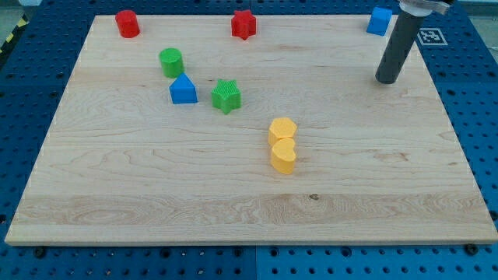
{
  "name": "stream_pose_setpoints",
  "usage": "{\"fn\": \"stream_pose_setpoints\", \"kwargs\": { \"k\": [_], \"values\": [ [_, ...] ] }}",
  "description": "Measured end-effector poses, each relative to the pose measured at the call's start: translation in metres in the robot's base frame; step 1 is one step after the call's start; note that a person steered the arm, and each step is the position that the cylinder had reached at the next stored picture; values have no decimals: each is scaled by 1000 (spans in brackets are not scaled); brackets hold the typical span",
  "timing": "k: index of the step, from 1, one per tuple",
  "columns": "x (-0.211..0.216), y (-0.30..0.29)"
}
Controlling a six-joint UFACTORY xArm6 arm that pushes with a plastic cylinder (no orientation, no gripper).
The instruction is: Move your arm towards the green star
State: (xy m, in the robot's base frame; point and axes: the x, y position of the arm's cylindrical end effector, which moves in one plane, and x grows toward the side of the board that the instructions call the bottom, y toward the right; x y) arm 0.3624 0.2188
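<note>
The green star (226, 96) lies on the wooden board (156, 179), left of the middle and toward the view's top. My tip (386, 80) rests on the board near the top right, far to the right of the green star and a little higher in the view. The rod rises up and to the right from the tip. Nothing touches the tip.
A blue house-shaped block (183, 90) sits just left of the green star, a green cylinder (171, 61) above that. A red cylinder (128, 23) and a red star (243, 25) lie along the top edge, a blue cube (380, 21) at the top right. Two yellow blocks (283, 129) (284, 156) touch near the middle.
</note>
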Motion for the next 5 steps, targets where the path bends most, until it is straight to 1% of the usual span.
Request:
{"fn": "stream_pose_setpoints", "kwargs": {
  "k": [1,2,4,5],
  "values": [
    [0,0],
    [0,-16],
    [0,-116],
    [0,-178]
  ]
}}
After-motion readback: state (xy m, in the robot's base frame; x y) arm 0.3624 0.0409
